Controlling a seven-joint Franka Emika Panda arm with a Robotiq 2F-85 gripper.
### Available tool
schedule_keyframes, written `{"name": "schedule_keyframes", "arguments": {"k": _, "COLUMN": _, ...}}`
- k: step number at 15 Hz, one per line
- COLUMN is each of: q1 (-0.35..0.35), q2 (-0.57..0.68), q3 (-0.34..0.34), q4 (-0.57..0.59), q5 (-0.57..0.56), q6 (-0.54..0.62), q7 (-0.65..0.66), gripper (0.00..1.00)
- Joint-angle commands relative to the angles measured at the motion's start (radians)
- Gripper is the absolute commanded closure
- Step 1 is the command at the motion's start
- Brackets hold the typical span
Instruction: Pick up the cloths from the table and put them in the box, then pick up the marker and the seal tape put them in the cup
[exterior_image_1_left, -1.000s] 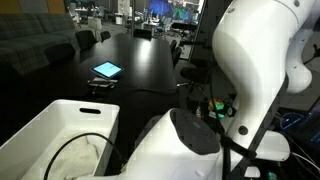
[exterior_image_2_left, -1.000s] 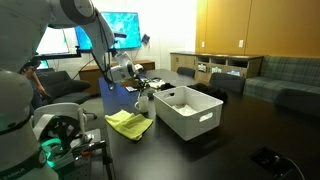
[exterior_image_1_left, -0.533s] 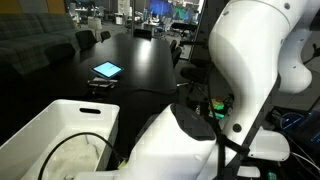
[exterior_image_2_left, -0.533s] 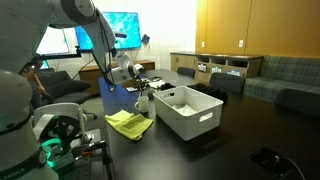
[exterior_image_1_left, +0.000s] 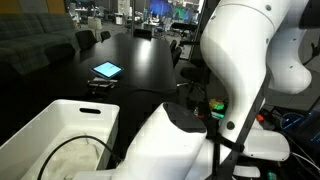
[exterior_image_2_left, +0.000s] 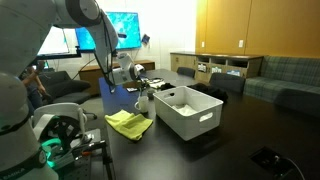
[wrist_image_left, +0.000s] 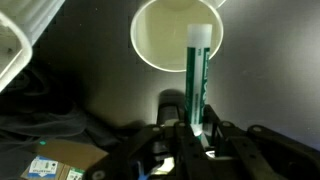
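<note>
Box (exterior_image_2_left: 196, 123): large, white, rectangular, with tall smooth walls and a slot handle near the rim of 1 end. It stands on the dark tabletop (exterior_image_1_left: 135, 58).
- In an exterior view, 1 off-white cloth (exterior_image_1_left: 78, 156) lies crumpled on the box floor. A thin black cable curves across that part of the picture.
- The yellow cloth (exterior_image_2_left: 128, 123) is outside the box. It lies flat and rumpled on the tabletop just beside the box's near end, bright against the dark surface.

Cup (wrist_image_left: 158, 40): pale cream with a round mouth, seen from straight above in the wrist view.
- The inside wall is smooth and plain.
- The far end of the marker (wrist_image_left: 198, 70) overlaps the mouth on 1 side.
- Whether that end is below the rim cannot be told.

Marker: slim green barrel with a white cap at the far end. It runs straight away from the wrist camera toward the cup.

Gripper (wrist_image_left: 197, 130): the fingers are closed on the marker's near end, 1 on each side of the barrel, holding it clear of the tabletop.

Other:
- A small device with a lit blue screen (exterior_image_1_left: 107, 70) lies flat on the tabletop, well apart from the box.
- The white arm (exterior_image_1_left: 235, 70) fills much of that exterior view.
</note>
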Motion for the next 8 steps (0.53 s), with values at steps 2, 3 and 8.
{"name": "schedule_keyframes", "arguments": {"k": 2, "q1": -0.098, "q2": 0.036, "q3": 0.1, "q4": 0.034, "q5": -0.003, "q6": 0.022, "q7": -0.043, "gripper": 0.95}}
{"name": "schedule_keyframes", "arguments": {"k": 3, "q1": -0.112, "q2": 0.041, "q3": 0.112, "q4": 0.038, "q5": -0.002, "q6": 0.023, "q7": -0.044, "gripper": 0.95}}
{"name": "schedule_keyframes", "arguments": {"k": 8, "q1": -0.175, "q2": 0.059, "q3": 0.169, "q4": 0.06, "q5": -0.004, "q6": 0.022, "q7": -0.057, "gripper": 0.95}}
